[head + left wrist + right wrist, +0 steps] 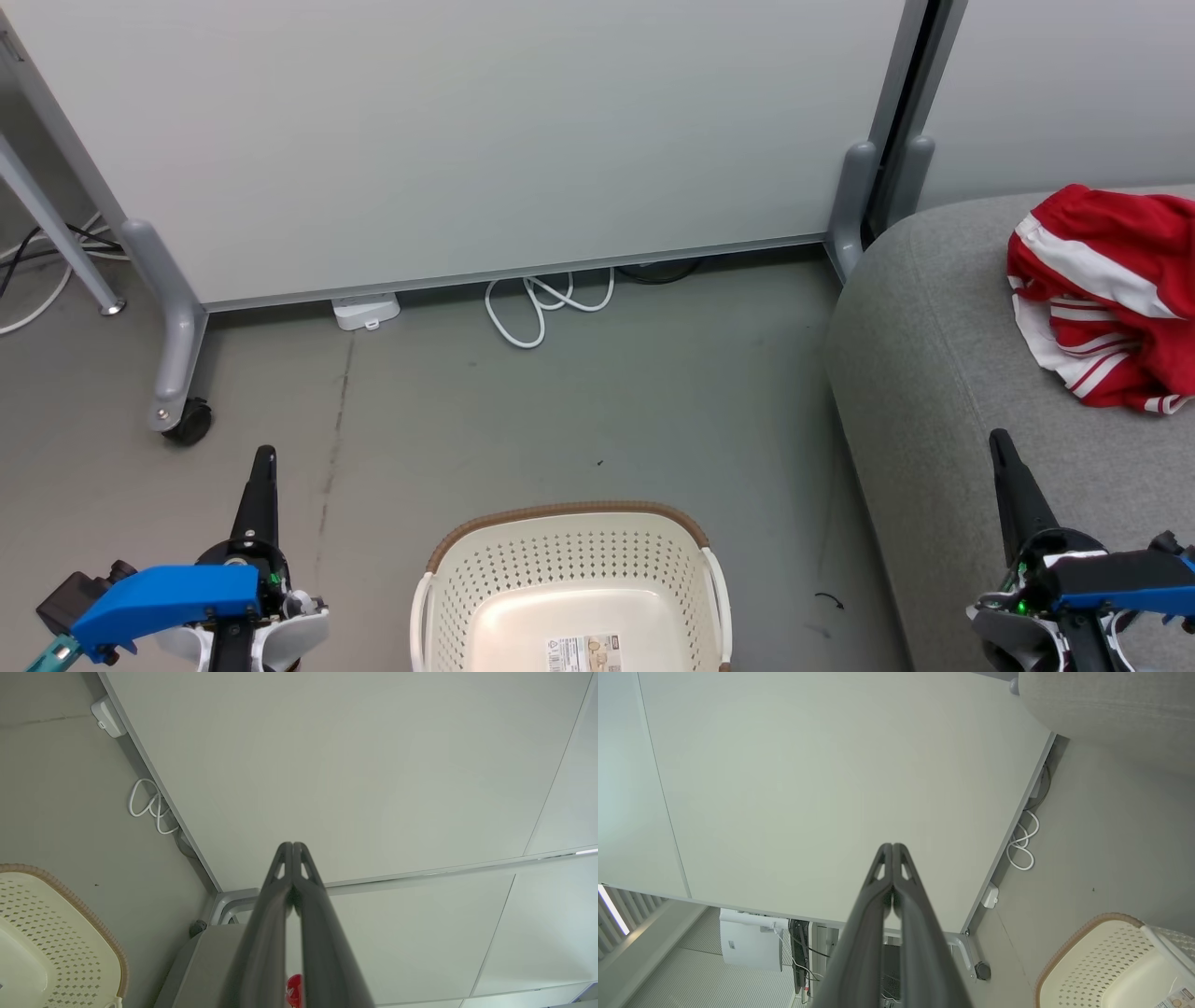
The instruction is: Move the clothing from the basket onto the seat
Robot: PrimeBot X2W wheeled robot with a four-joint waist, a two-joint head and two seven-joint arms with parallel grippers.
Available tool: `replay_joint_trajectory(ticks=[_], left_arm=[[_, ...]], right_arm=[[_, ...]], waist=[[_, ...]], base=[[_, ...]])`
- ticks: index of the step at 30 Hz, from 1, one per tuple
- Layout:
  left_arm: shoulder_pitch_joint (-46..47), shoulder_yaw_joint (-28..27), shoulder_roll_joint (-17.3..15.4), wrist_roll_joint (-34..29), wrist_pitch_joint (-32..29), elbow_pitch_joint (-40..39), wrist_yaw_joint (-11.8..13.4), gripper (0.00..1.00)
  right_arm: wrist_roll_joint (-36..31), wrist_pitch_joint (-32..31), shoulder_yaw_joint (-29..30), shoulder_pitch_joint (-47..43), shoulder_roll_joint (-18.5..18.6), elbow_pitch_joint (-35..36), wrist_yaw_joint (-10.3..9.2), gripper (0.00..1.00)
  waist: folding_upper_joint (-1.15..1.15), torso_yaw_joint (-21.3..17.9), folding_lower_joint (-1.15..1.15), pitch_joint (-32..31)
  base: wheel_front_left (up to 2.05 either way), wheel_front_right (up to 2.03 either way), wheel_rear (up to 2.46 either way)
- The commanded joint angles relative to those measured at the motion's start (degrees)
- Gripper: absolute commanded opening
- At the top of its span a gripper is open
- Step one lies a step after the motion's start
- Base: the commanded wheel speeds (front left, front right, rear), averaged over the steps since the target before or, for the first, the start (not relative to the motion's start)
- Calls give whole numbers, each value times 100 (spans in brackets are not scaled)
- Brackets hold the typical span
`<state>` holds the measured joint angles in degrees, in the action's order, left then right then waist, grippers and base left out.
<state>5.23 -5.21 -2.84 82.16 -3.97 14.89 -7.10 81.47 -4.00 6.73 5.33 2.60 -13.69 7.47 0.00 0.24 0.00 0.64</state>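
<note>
Nearest to us, at the bottom edge of the head view, stands the basket point(571, 558), its near half cut off by the frame. We see its perforated cream wall, its brown rim and a printed label point(583, 651) on its bare bottom, too small for us to read. Just left of the basket our left gripper point(264, 462) points up and away, and the left wrist view shows its two dark fingers pressed tip to tip with nothing between them point(292, 847). Right of the basket, well apart from it, our right gripper point(999, 443) is likewise closed tight and holds nothing point(893, 848), and its wrist runs off the lower right corner. Also right of the basket rises the seat point(934, 373), cut by the right edge. On it, farther off than the basket and well apart from it, lies the clothing point(1111, 299), a crumpled red heap with white stripes. Its right side leaves the frame, and we cannot tell what garment it is. Beyond the basket the grey floor point(653, 392) runs to a loosely coiled white cable point(541, 303) and a small white box point(366, 311). Both lie at the foot of a pale partition point(467, 140), under which the cable's far end is hidden. A castor point(189, 422) on the partition's foot sits far to the basket's left.
</note>
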Motion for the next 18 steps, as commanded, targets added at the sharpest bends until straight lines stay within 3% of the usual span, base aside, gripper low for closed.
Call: replay_joint_trajectory(ticks=[1,18], left_arm=[[116,-48,-7,133,-53,-52,-53,0],[128,-123,-6,836,-225,-89,-65,0]], right_arm=[[162,-46,-9,98,42,4,4,0],[906,-219,-20,115,44,-32,4,0]], waist=[[0,-2,0,-4],[0,-18,0,-35]], base=[[0,0,0],[0,0,0]])
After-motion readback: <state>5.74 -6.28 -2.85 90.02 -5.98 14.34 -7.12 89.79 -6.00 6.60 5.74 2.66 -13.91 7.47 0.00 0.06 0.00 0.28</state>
